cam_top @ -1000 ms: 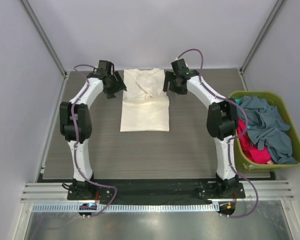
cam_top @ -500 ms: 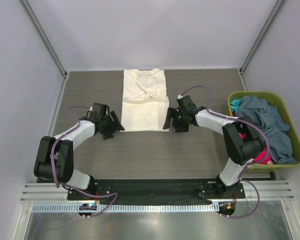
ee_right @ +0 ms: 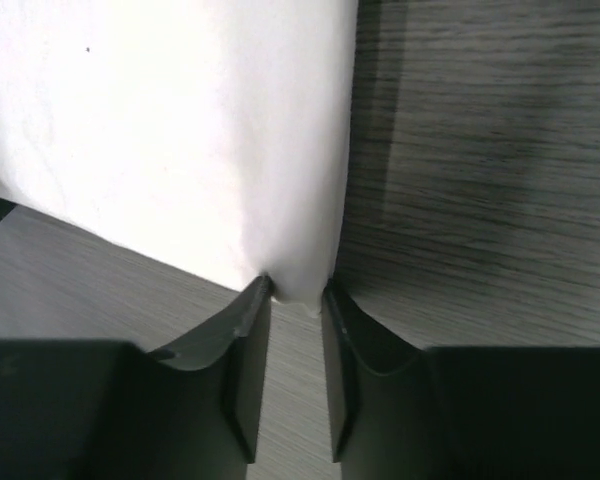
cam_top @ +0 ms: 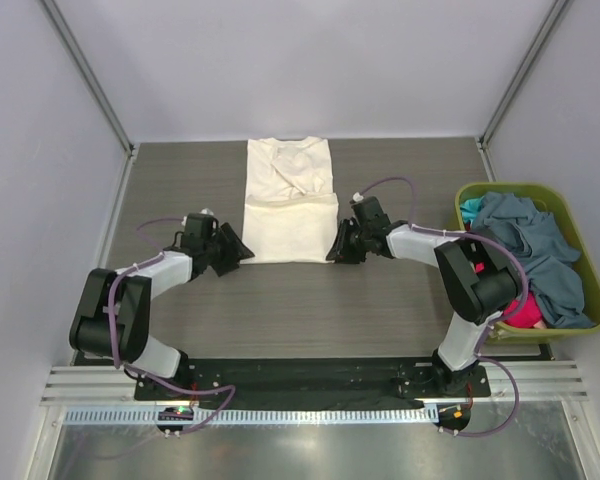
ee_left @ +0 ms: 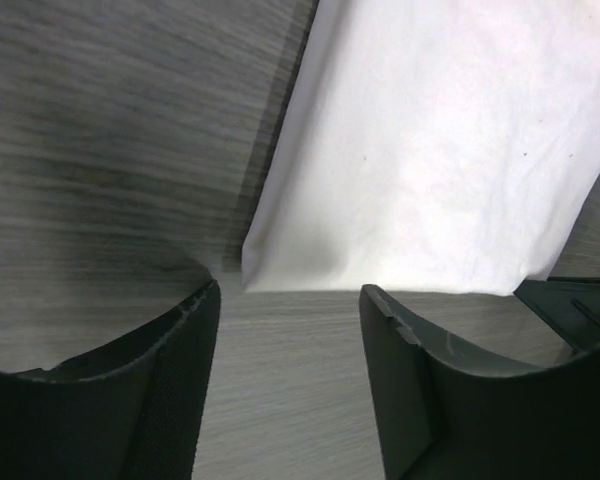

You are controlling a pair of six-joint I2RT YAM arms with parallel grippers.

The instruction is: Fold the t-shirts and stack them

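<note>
White shells (cam_top: 165,268), black joints (cam_top: 477,280), purple cables (cam_top: 380,184); the left pincer (cam_top: 242,252) and right pincer (cam_top: 335,251) are matte black.

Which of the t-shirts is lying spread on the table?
The cream t-shirt; the grey-blue t-shirt, teal t-shirt and pink t-shirt lie crumpled in the green basket.

- Table (cam_top: 300,310): grey wood-grain top, centre of the overhead view.
- Basket (cam_top: 510,186): olive-green plastic, rectangular, at 3 o'clock by the table's edge.
- Mounting plate (cam_top: 310,385): black, at 6 o'clock along the table's near edge.
- Metal sheet (cam_top: 310,455): brushed, reflective, at 6 o'clock below the plate.
- Walls (cam_top: 300,60): pale lilac, 9 through 12 to 3 o'clock.
- Corner posts (cam_top: 85,75): grey metal, at 11 and 1 o'clock.
</note>
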